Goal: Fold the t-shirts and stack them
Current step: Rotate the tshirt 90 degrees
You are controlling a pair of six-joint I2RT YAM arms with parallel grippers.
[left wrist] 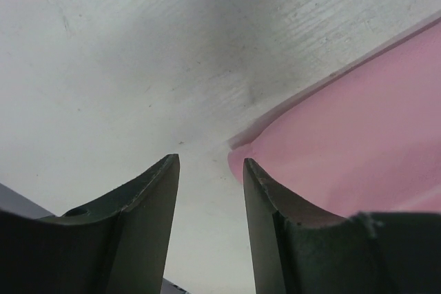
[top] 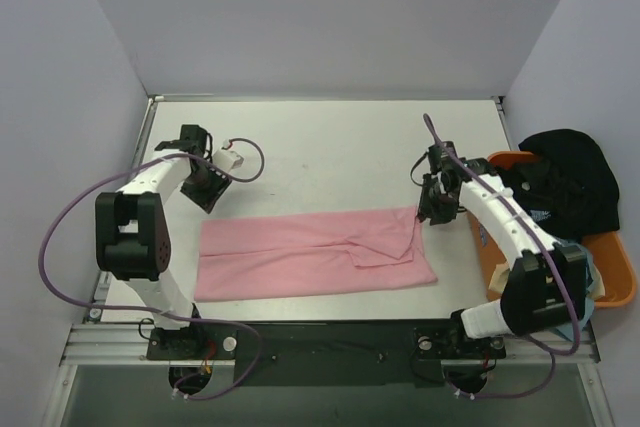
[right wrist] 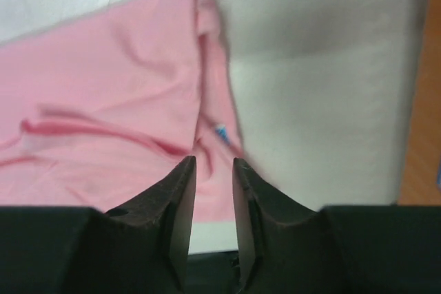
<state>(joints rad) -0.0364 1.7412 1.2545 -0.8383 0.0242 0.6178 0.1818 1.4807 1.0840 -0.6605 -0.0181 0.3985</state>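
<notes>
Soft matt pink cloth t-shirt [top: 300, 252] lies on a white, finely scratched tabletop [top: 330, 147]; orange tub [top: 612, 282] looks smooth plastic.

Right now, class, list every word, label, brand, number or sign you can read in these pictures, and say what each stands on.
No text can be read in any view.
Small blue tag on the pink t-shirt: too blurred to read.
Pale patch beside the black t-shirt: too small to tell whether it is print.
</notes>
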